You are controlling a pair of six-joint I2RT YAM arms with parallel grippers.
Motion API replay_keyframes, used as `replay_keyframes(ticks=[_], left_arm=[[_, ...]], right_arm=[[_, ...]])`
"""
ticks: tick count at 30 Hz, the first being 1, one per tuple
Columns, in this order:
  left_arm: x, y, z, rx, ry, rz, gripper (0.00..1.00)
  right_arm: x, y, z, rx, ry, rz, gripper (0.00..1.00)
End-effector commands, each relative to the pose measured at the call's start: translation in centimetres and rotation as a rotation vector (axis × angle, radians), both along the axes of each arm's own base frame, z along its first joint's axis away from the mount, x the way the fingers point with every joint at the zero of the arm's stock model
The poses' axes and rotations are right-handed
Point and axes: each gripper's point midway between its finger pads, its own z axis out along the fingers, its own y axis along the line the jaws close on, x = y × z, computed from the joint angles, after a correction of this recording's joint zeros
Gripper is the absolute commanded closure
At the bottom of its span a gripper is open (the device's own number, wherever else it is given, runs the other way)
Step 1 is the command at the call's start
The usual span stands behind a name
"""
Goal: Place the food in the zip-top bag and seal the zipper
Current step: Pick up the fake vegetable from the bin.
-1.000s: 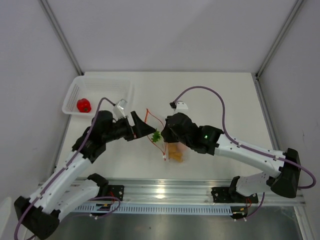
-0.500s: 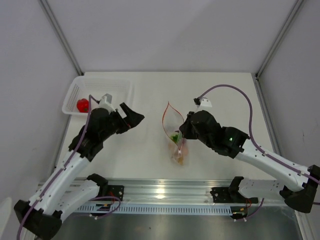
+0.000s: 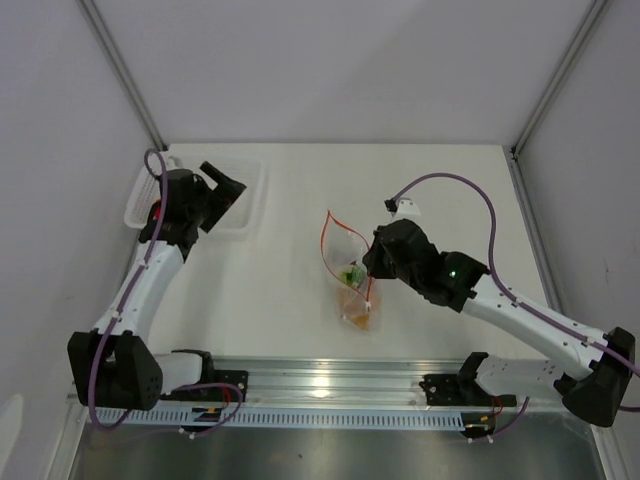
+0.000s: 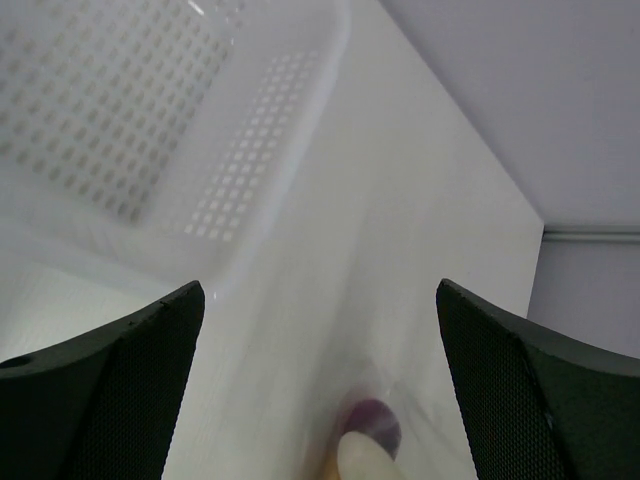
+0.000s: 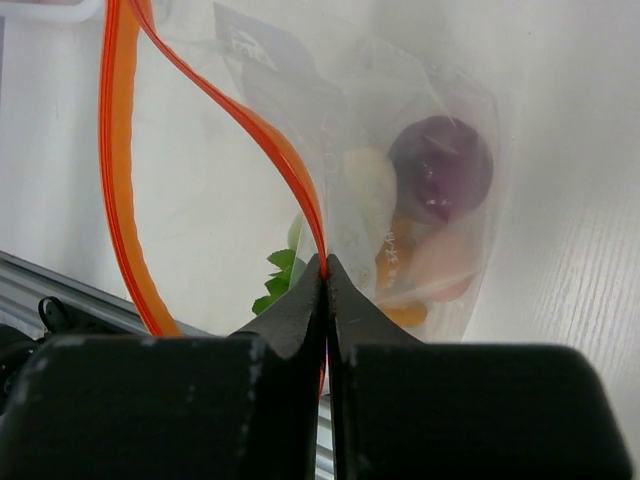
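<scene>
The clear zip-top bag lies at the table's middle with its mouth gaping. My right gripper is shut on one side of the orange-red zipper. Inside the bag are a purple food, a white one with green leaves, and an orange-yellow one. The red food peeks out of the white basket beside my left arm. Over the basket, my left gripper is open and holds nothing. A blurred purple and pale shape shows low between its fingers.
The slotted basket stands at the table's far left corner against the wall. White walls with metal posts close in the table at the back and sides. A metal rail runs along the near edge under both arm bases.
My left arm has swung from the bag back to the basket, still open. The green-leaved food now sits inside the bag. My right gripper has shifted right, holding the zipper.
</scene>
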Motion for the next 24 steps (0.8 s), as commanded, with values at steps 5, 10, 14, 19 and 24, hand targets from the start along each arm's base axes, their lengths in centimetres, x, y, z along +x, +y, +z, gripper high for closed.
replay_keyframes(ticks=[5,10,14,19,24], left_arm=[[8.0,6.8,3.1,0.064,-0.109,0.234,0.01],[10.1,11.5,2.1,0.277,-0.109,0.376,0.01],[11.0,15.6,1.6,0.485,-0.075,0.415,0.01],[11.9,19.1,0.7,0.777,0.022,0.377,0.01],[11.5,22.0,-2.0,0.931,0.098,0.343,0.01]], right_arm=[[1.7,1.4,-1.7,0.007,0.007,0.064,1.00],[1.8,2.5,-3.1,0.016,0.034,0.112,1.00],[1.9,2.7,-4.2,0.023,0.047,0.134,1.00],[2.2,3.2,-5.2,0.052,0.063,0.171,1.00],[2.4,3.6,-5.7,0.064,0.062,0.194,1.00]])
